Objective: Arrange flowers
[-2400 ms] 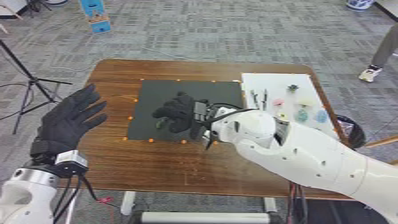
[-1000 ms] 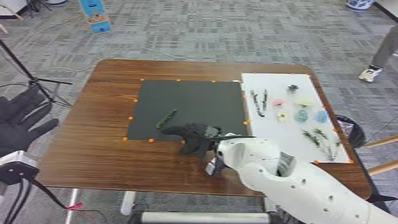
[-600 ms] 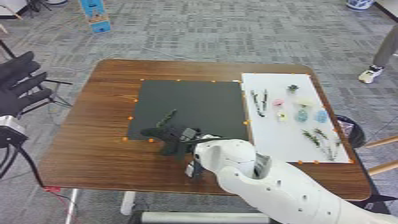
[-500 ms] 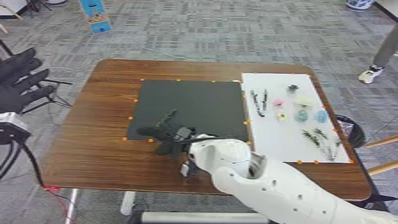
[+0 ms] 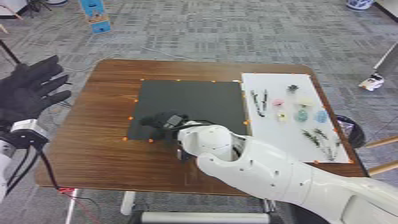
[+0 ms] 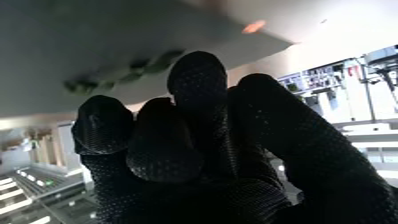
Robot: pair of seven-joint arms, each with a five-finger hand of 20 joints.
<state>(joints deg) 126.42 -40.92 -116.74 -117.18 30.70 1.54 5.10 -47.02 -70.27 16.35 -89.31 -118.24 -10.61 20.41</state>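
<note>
1. Lying on the black mat (image 5: pixel 182 95): a green sprig (image 6: pixel 160 62), short and slender, with small rounded leaves in a row, dark where shaded, a duller green toward one end.
2. Over the near left part of the mat: the right hand (image 5: pixel 164 122), with fingers loosely extended and bunched close together, right by the sprig; cannot tell whether touching it.
3. Well to the left of the mat: the left hand (image 5: pixel 28 97), spread wide.
4. Just right of the mat, on a white board (image 5: pixel 266 150): two thin dark twigs (image 5: pixel 264 101), side by side; farther right, a compact dark-green rosette (image 5: pixel 292 88), a soft pink bloom (image 5: pixel 278 102), a small yellow one (image 5: pixel 282 116), a pale yellow-green one (image 5: pixel 305 102), then pieces in pale teal (image 5: pixel 302 116) and powdery blue (image 5: pixel 322 116).
5. Right of the mat's near corner, on that board: feathery green sprigs (image 5: pixel 313 137), thin-stemmed.
6. Around the mat: brown table (image 5: pixel 98 150) and orange markers (image 5: pixel 151 140).
</note>
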